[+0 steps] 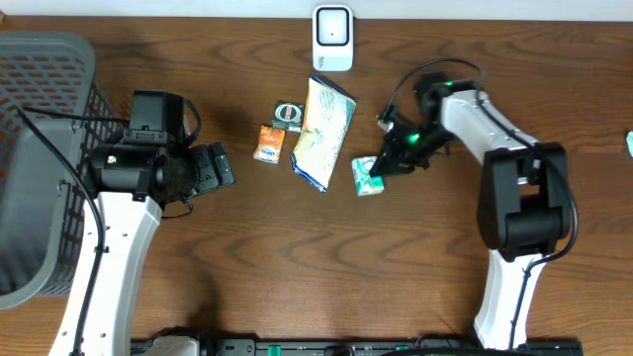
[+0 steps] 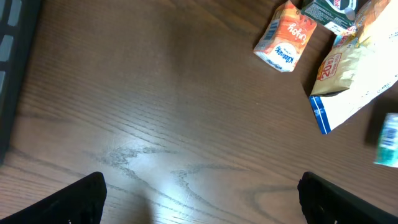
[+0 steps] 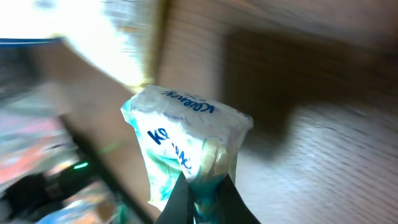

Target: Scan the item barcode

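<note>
It looks like a mock shop checkout. Packaged groceries (image 1: 322,133) lie before a white barcode scanner (image 1: 332,38), with a grey basket (image 1: 54,74) to its left.

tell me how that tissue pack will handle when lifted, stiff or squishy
Probably squishy: the tissue pack creases and bulges where the right gripper pinches its end. Likely light for its size, being soft wrap over paper. The glossy film may slip, and the free end could sag.

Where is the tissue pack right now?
Overhead, the tissue pack is right of centre, beside the large snack bag, pinched in the right end effector.
</note>
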